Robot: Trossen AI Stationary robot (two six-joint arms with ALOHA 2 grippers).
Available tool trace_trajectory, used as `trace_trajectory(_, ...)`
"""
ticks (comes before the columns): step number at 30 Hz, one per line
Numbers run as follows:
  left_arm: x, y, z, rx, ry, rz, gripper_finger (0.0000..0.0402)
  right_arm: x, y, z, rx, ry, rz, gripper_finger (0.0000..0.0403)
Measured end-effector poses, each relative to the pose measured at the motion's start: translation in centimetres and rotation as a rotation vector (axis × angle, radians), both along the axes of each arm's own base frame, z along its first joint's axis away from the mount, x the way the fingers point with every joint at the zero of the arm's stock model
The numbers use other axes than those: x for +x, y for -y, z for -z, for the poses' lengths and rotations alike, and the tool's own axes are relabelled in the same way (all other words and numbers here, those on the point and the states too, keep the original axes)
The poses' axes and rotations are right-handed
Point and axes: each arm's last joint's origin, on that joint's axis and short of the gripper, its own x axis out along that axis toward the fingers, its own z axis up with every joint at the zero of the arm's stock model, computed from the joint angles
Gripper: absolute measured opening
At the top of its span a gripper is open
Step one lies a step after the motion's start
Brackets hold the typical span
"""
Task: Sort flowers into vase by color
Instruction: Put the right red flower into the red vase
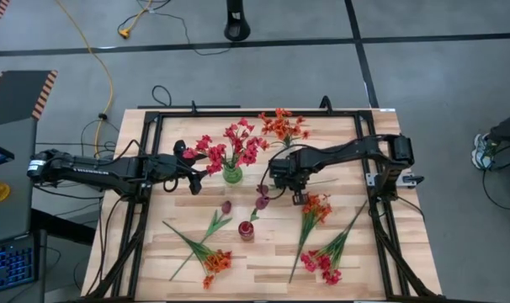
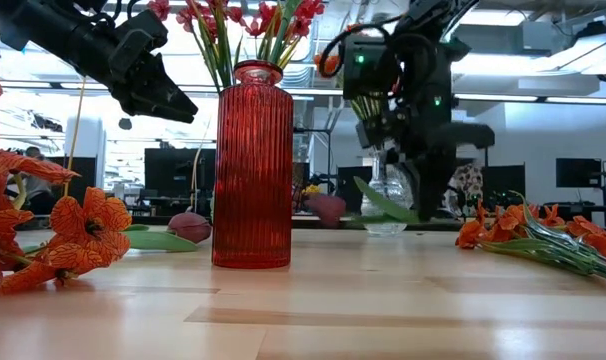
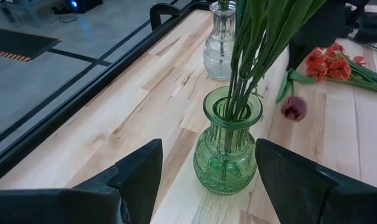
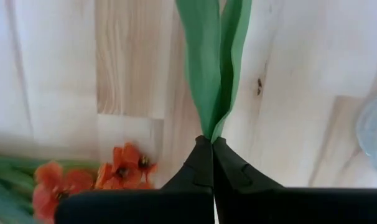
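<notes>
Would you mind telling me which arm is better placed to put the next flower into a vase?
The right: its gripper is already shut on a green-leaved tulip stem, while the left gripper hangs open and empty by the green glass vase.

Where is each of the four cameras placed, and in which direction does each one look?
High view: above the table, facing straight down; both arms show, left gripper near the green vase, right gripper mid-table.
Low view: at table-top height, facing level across; red vase in front, both arms coming in from above.
Left wrist view: on the left arm, facing the green vase; its open fingers show.
Right wrist view: on the right arm, facing down at the table; its fingers are shut on a green leaf.
Shared: the green vase shows in the high and left wrist views.
</notes>
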Motion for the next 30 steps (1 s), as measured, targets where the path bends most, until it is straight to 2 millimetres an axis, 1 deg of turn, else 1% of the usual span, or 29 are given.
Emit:
trace_trajectory(4, 0.0, 0.0, 0.0, 0.001, -0.001, 0.0, 0.0245, -0.8, -0.1, -2.2, -0.002, 0.051, 0.016, 0.0017)
trace_trajectory(7, 0.0, 0.0, 0.0, 0.002, 0.001, 0.001, 0.0245, -1.9, -0.1, -4.5, -0.003, 0.109, 0.042, 0.0017)
trace_trajectory(14, 0.0, 0.0, 0.0, 0.0, 0.004, -0.001, 0.0245, -4.7, -0.6, -9.9, -0.054, 0.315, 0.128, 0.0017)
trace_trajectory(17, 0.0, 0.0, 0.0, 0.0, 0.005, -0.001, 0.0245, -6.0, -1.4, -11.9, -0.082, 0.41, 0.167, 0.0017)
trace_trajectory(22, 0.0, 0.0, 0.0, -0.001, 0.005, 0.001, 0.0245, -7.3, -3.3, -14.3, -0.13, 0.577, 0.243, 0.0017)
trace_trajectory(25, 0.0, 0.0, -0.1, -0.006, 0.009, -0.002, 0.0245, -7.8, -4.7, -15.3, -0.157, 0.679, 0.278, 0.0017)
trace_trajectory(30, 0.0, 0.0, -0.1, -0.008, 0.01, -0.003, 0.0245, -8.2, -7.3, -16.4, -0.161, 0.817, 0.319, 0.0017)
